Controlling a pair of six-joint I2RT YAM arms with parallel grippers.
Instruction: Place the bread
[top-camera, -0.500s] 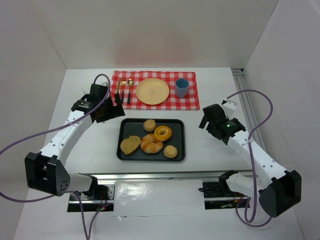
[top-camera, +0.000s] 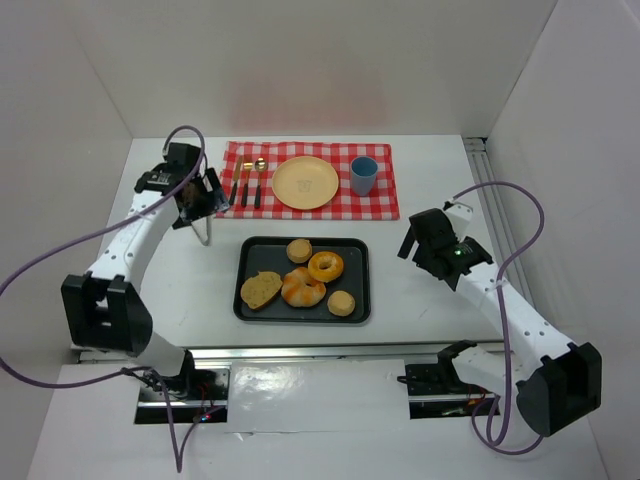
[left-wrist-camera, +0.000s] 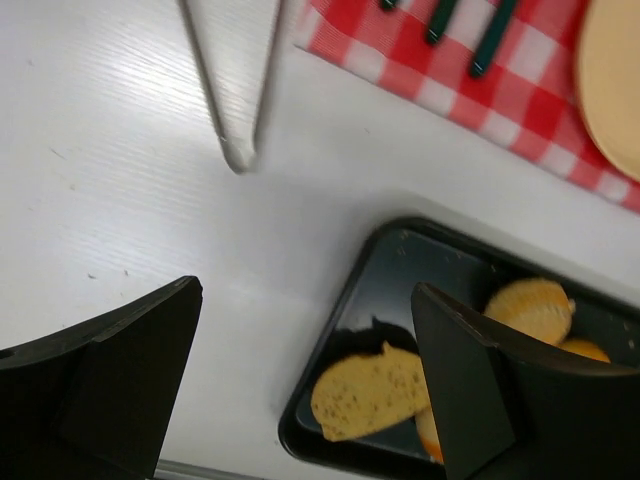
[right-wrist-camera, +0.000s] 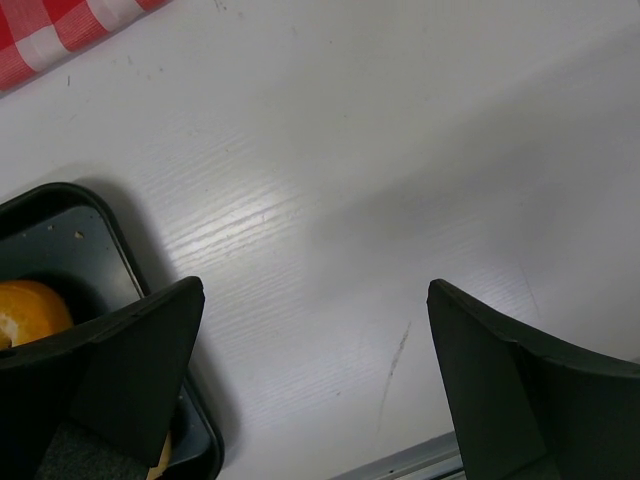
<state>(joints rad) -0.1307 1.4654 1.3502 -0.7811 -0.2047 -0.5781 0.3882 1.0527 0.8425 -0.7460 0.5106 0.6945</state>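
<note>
A black tray (top-camera: 357, 306) in the middle of the table holds a bread slice (top-camera: 261, 289), a braided roll (top-camera: 302, 288), a ring-shaped bread (top-camera: 326, 266) and two small round buns. A yellow plate (top-camera: 306, 183) lies on the red checked cloth (top-camera: 385, 203) behind it. My left gripper (top-camera: 205, 203) is open and empty, left of the cloth. In the left wrist view its jaws (left-wrist-camera: 307, 300) frame the tray's corner (left-wrist-camera: 330, 350) and the slice (left-wrist-camera: 370, 395). My right gripper (top-camera: 412, 246) is open and empty, right of the tray; the right wrist view (right-wrist-camera: 315, 380) shows bare table between its jaws.
White tongs (top-camera: 204, 230) lie on the table just by the left gripper, also in the left wrist view (left-wrist-camera: 232, 110). A blue cup (top-camera: 363, 175) and cutlery (top-camera: 250, 186) sit on the cloth. White walls close in the left, back and right.
My left arm has swung left and back, away from the tray's corner, and the tongs now show on the table. The right arm has not moved.
</note>
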